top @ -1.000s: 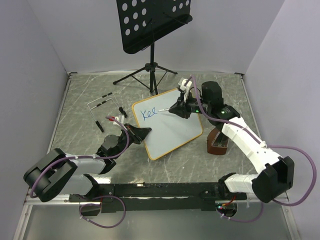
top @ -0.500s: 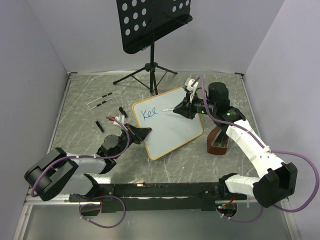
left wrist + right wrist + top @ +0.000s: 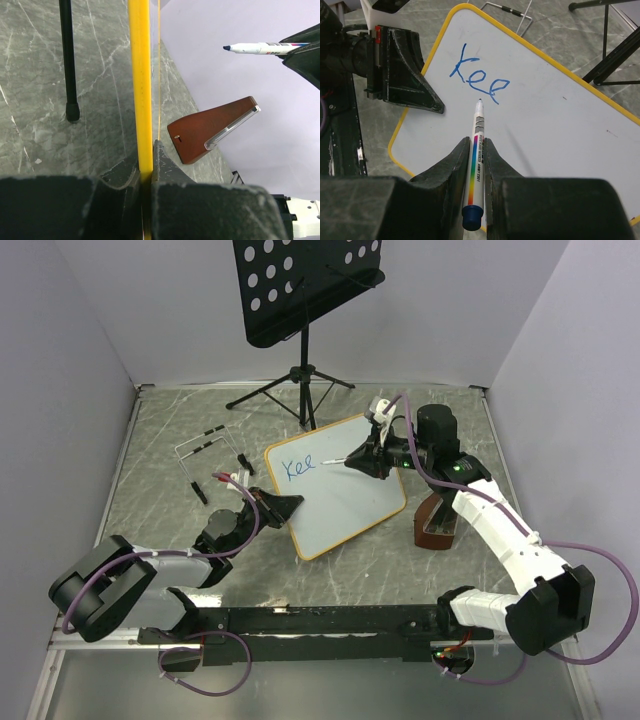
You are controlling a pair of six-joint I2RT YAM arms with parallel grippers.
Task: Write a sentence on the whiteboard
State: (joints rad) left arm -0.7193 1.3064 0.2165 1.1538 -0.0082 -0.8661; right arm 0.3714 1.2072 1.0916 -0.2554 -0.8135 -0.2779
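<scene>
Blue letters (image 3: 477, 80) reading "Kee" are sitting in the far-left part of the whiteboard (image 3: 345, 495). It is held up above the middle of the desk (image 3: 170, 420), turned cornerwise to its edges. The writing is taking up only a small patch, and the white surface beyond it is showing bare.

I am watching the left gripper (image 3: 145, 155) clamping the whiteboard's yellow frame on its near-left side, with both fingers pressing tight against the thin edge. The right gripper (image 3: 472, 155) is reaching in from the desk's right side over the whiteboard's far corner. Its fingers are squeezing the barrel of a marker (image 3: 477, 145), blue cap end toward the wrist. The tip is pointing at the spot just past the second "e". From the left wrist view it seems to be hanging slightly off the surface, though I cannot be sure.

Beside the whiteboard's right corner, a brown metronome (image 3: 436, 520) is standing toward the desk's right edge. A black music stand (image 3: 300, 285) is rising at the far edge, its feet spreading behind the whiteboard.
</scene>
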